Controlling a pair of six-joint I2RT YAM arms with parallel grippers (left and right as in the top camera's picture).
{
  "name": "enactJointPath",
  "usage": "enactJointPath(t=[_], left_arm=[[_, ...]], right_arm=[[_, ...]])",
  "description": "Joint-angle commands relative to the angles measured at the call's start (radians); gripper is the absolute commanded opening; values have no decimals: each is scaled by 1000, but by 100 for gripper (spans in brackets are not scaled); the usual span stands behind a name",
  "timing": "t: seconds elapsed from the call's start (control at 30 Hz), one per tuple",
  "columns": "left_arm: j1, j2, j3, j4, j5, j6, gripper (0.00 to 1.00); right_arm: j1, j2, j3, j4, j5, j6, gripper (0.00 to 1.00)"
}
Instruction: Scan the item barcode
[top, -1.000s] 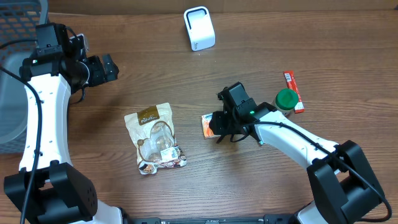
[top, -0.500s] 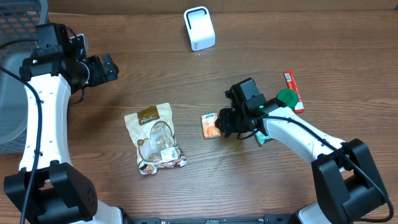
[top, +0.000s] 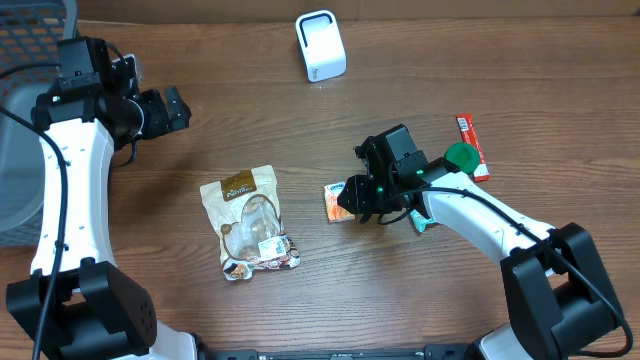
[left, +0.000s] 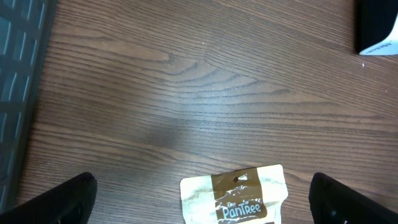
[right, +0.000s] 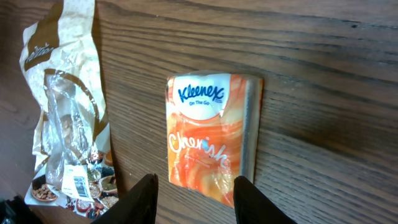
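The wooden table (top: 480, 60) carries a grey basket (top: 20, 150) at its far left edge, well away from the Kleenex pack (right: 208, 137), which lies flat near the middle. The left gripper (top: 172, 110) hangs by that basket, also well left of the pack, its jaws spread wide with nothing between them. A PanTree snack bag (top: 250, 220) lies left of the pack and apart from it, the white scanner (top: 320, 45) stands well beyond it, and a green-lidded jar (top: 461, 158) and red stick packet (top: 470, 135) sit to its right. The right gripper (top: 355, 200) hovers over the pack, jaws partly apart and straddling one end without clamping it.
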Motion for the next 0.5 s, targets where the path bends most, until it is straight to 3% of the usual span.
enactJointPath(t=[0.0,0.47], left_arm=[[-2,0,2,1,-6,-9,100],[-2,0,2,1,-6,-9,100]], right_arm=[[0,3,-6,7,-14,-42,41],[1,82,-6,33,76,-42,37]])
